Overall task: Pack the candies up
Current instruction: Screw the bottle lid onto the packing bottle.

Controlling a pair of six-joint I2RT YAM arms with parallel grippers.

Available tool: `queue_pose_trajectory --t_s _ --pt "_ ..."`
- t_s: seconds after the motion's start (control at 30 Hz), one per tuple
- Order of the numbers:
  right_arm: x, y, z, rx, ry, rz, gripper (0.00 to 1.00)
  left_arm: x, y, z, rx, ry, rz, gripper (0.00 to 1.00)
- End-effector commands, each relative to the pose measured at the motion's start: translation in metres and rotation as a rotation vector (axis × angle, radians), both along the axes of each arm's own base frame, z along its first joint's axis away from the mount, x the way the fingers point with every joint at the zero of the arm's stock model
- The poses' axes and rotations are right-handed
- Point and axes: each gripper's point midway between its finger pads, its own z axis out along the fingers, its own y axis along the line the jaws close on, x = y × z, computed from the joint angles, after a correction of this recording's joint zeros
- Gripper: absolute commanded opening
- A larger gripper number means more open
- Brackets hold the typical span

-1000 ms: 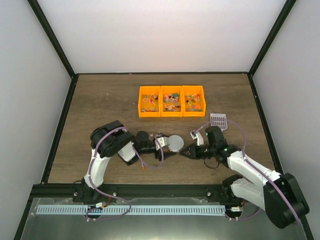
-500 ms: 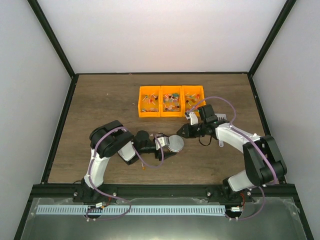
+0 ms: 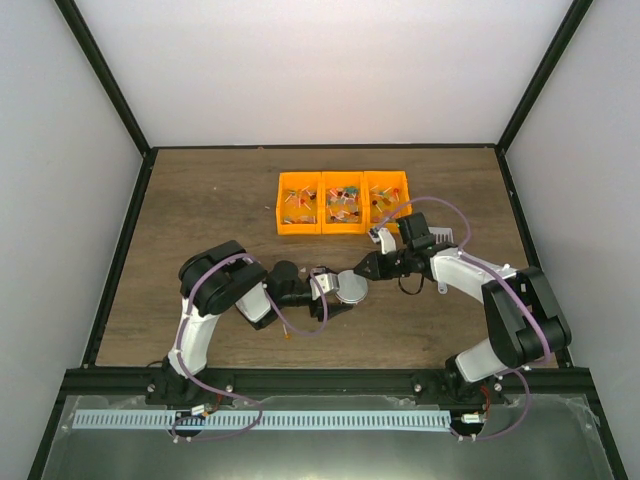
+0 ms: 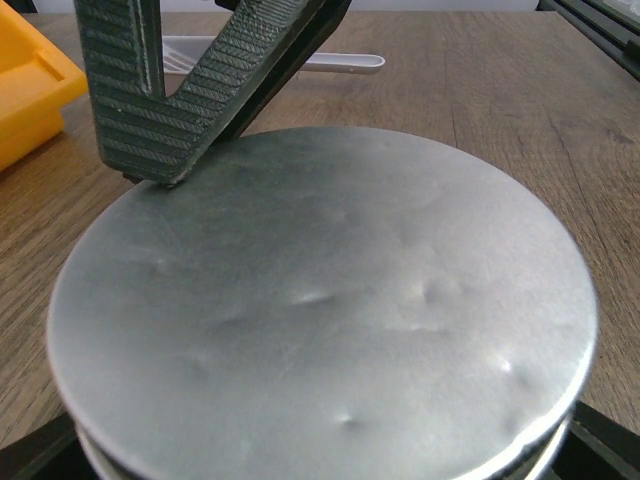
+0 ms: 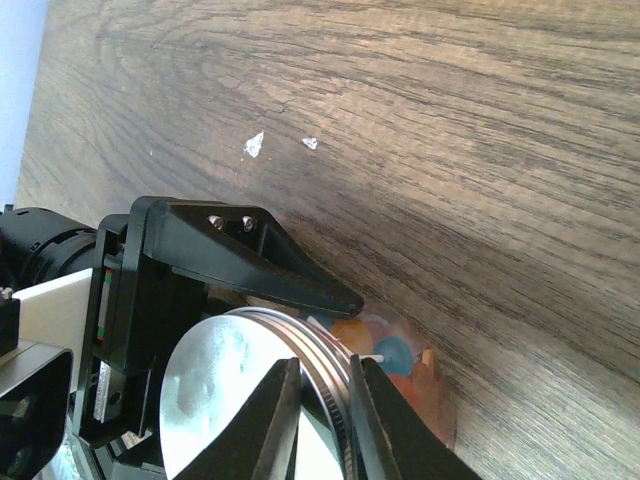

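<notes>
I see the candies (image 3: 343,204) as tiny wrapped pieces in mixed colours, lying in all three compartments of the orange bin (image 3: 322,229) toward the far side of the table (image 3: 200,220). Only my right wrist view shows more candies (image 5: 392,356), orange and pale blue, inside the clear cup (image 5: 435,400). The left gripper (image 3: 338,293) clasps that cup, and the right gripper (image 3: 362,271) pinches the rim of its metal lid (image 4: 320,320).

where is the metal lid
Top view: the metal lid sits mid-table below the orange bin, capping the clear cup in the left gripper, its rim pinched by the right gripper.
</notes>
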Motion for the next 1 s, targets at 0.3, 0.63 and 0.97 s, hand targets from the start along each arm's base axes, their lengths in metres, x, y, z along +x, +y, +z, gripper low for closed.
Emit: queue_pose_trajectory --t_s 0.3,0.63,0.97 --pt "-0.042 -0.001 -0.015 0.071 0.102 0.021 0.03 -0.017 0.032 -0.072 0.219 0.203 0.059 0.78" --pt "-0.085 -0.005 -0.029 0.108 0.173 0.003 0.01 -0.012 0.033 -0.075 0.222 0.219 0.086 0.77" --pt "-0.120 -0.009 -0.029 0.156 0.216 -0.018 0.01 -0.006 0.033 -0.078 0.224 0.223 0.112 0.76"
